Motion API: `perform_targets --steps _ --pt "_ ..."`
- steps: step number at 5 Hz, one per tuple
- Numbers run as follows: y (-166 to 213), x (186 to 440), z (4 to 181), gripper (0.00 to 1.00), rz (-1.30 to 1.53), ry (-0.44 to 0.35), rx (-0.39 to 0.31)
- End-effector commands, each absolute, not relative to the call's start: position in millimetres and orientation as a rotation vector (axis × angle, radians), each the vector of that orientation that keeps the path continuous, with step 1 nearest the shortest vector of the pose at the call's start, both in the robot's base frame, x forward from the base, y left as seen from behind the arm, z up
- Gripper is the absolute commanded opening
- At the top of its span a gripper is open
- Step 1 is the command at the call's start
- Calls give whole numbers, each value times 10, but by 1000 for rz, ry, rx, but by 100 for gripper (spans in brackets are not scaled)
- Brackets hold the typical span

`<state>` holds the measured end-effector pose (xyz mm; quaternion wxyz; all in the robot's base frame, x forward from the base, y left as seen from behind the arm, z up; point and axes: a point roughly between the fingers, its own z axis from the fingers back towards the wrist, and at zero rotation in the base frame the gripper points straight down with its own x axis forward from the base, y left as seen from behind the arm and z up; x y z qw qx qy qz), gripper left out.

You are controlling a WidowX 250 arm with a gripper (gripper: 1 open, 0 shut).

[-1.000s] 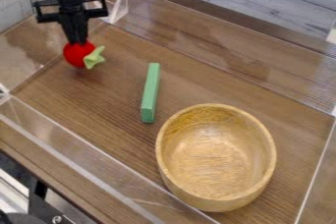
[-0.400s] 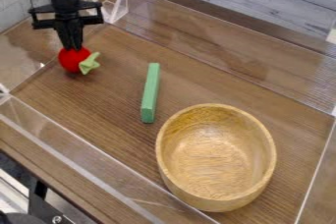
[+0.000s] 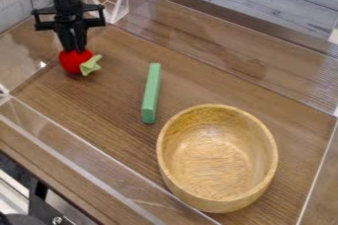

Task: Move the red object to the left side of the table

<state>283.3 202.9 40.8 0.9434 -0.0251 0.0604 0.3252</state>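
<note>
One gripper (image 3: 74, 48) is in view, pointing straight down at about ten o'clock on the table (image 3: 238, 81). I read its fingertips as sitting directly on top of the red object (image 3: 75, 63), but at this size I cannot tell whether the jaws are clamped on it or have begun to part.

The red object lies immediately below the jaws, at their six o'clock in the camera view, apparently resting on the wood. It is rounded, with no real long axis; its light-green stem points toward three o'clock. It sits near the left acrylic wall.

Outward from there, the green bar (image 3: 150, 93) lies at about four o'clock from the fruit, well apart, its length running roughly twelve to six. The wooden bowl (image 3: 218, 156) stands further off toward five o'clock.

Against the frame a second earlier, the fruit and gripper are lower and slightly further left; the fruit then hung above the surface.

My judgement: placement looks essentially complete, and the coming move is a slight further lowering with the jaws kept together on the fruit.
</note>
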Motion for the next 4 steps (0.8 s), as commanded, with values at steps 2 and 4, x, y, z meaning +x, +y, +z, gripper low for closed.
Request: perform_targets --steps 2,4 --pt "2009 2846 462 0 606 108 -33" --pt "1921 2912 364 0 494 133 -26"
